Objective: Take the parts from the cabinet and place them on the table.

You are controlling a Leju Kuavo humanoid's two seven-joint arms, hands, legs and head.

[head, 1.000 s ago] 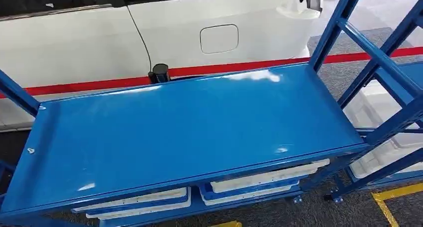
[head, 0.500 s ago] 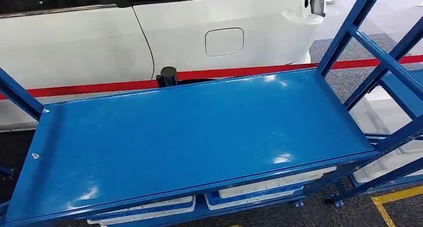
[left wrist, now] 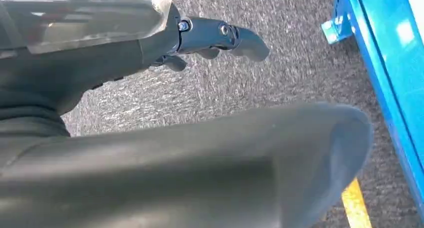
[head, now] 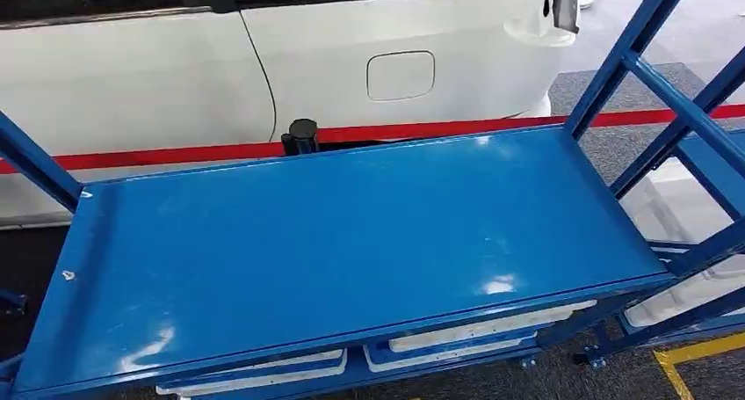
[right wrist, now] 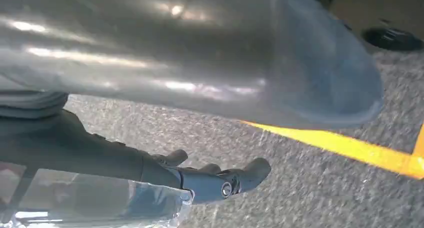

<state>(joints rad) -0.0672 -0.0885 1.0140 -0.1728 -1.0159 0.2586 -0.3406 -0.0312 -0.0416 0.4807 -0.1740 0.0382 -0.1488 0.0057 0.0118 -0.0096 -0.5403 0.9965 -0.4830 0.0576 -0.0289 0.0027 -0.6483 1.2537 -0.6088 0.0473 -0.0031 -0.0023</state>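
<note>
White trays [head: 457, 330] sit on the lower level of a blue metal rack [head: 351, 250], just under its broad glossy top. What they hold is hidden, so where the parts are cannot be told.

Over the last second the whole head view has shifted a little. The rack's far edge and the car behind it now sit lower in the picture and further right. The camera moved, not the rack, so the robot is probably squaring up to the rack.

The left hand [left wrist: 215, 37] hangs low beside the rack's edge over grey carpet [left wrist: 250, 82], with its fingers out straight, well apart from the thumb, and nothing between them. The right hand [right wrist: 215, 180] hangs the same way, holding nothing, near a yellow floor line [right wrist: 350, 145].

Beyond the rack are a black post [head: 303, 136], a red stripe [head: 176, 154] and a white car [head: 132, 75].
</note>
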